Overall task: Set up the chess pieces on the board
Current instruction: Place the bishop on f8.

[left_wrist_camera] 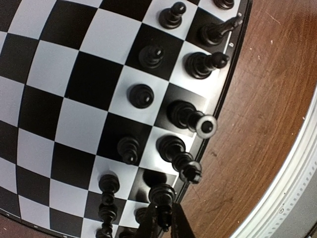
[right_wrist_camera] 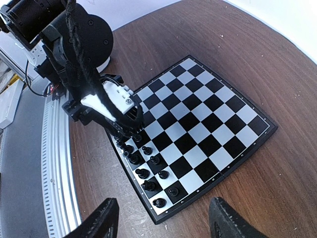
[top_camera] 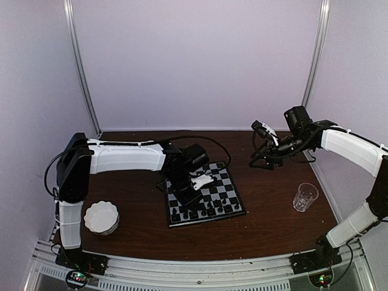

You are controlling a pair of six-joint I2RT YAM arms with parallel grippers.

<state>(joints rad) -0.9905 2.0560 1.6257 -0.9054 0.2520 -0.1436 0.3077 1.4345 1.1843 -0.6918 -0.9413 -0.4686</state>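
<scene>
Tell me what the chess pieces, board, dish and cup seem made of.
Chess pieces: probably moulded plastic, glossy black, with highlights on the rounded tops.
Board: thin and flat, printed squares with a slight sheen; card, vinyl or plastic, unclear.
Dish: white, scalloped; possibly ceramic or plastic.
Cup: see-through; glass or clear plastic.

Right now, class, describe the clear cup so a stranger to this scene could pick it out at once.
Start at the brown table, then find the chessboard in its middle. To the board's right, standing alone on bare wood, is the cup. Unlike the white scalloped dish on the left, it is see-through, tall and upright.
</scene>
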